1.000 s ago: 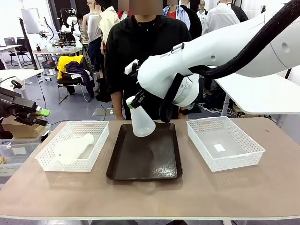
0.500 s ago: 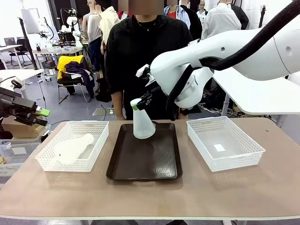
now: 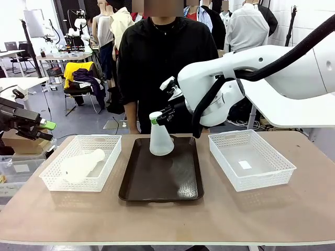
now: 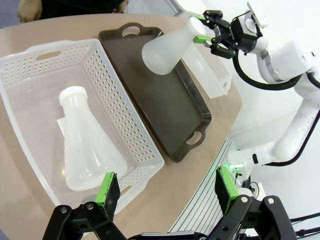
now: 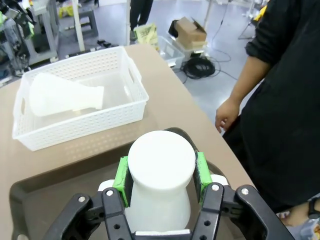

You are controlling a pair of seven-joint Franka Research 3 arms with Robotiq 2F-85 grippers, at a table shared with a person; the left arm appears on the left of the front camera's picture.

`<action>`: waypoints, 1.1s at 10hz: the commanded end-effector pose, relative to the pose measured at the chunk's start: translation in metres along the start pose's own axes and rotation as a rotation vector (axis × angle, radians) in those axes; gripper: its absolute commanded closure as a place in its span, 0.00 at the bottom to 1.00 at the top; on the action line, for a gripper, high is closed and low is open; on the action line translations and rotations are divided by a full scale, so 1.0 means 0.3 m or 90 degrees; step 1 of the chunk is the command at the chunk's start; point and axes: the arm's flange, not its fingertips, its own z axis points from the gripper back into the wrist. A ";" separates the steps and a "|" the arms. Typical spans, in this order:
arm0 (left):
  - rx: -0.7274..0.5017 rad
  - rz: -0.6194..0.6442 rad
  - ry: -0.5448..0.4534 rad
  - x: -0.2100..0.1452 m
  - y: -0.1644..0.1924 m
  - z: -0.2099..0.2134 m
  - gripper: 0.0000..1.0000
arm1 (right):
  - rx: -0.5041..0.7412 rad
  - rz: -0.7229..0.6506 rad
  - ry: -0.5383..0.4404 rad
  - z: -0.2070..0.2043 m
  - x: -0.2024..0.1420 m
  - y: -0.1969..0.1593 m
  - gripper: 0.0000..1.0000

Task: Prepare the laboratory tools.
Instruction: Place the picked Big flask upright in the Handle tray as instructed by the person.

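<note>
One translucent white flask is held nearly upright just over the far end of the dark tray. My right gripper is shut on its neck; in the right wrist view the green pads press both sides of the flask's neck. The other flask lies on its side in the left white basket. My left gripper hangs open off the table's left edge. Its wrist view looks down on the lying flask over the open left gripper.
A white lattice basket with a small white slip inside sits right of the tray. A person in black stands at the far edge, one hand hanging near the tray. The table's front half is bare.
My right gripper has carried the flask a little right and turned it from tilted to nearly upright over the tray's far end. The left arm and the lying flask have not moved.
</note>
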 end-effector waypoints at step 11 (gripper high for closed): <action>0.000 -0.002 0.001 0.000 -0.002 0.006 0.00 | 0.009 -0.043 -0.033 -0.054 -0.138 0.000 0.23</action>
